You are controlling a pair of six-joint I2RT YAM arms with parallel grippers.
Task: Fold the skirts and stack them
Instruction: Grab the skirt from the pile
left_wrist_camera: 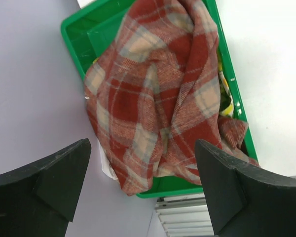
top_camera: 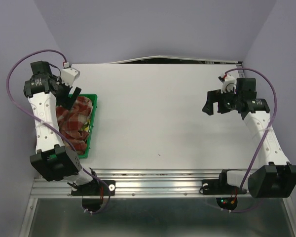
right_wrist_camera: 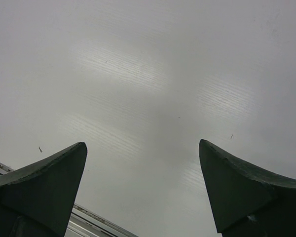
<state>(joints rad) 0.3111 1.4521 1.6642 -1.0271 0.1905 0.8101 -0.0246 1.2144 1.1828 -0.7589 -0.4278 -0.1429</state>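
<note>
A red-and-cream plaid skirt (left_wrist_camera: pixel 158 98) lies crumpled on top of the pile in the green tray (left_wrist_camera: pixel 76 44) at the table's left edge (top_camera: pixel 74 118). A strip of yellow-green fruit-print skirt (left_wrist_camera: pixel 226 101) peeks out along the tray's right wall. A bit of white cloth (left_wrist_camera: pixel 108 170) shows under the plaid at the left. My left gripper (left_wrist_camera: pixel 142 144) hangs open above the tray's far end (top_camera: pixel 72 98), touching nothing. On the right side, my right gripper (top_camera: pixel 213 107) hovers open over bare table (right_wrist_camera: pixel 142 144) and holds nothing.
The white table (top_camera: pixel 158 113) stretches between the two arms. Purple walls close in on the left, back and right. A metal rail (top_camera: pixel 158 185) runs along the near edge by the arm bases.
</note>
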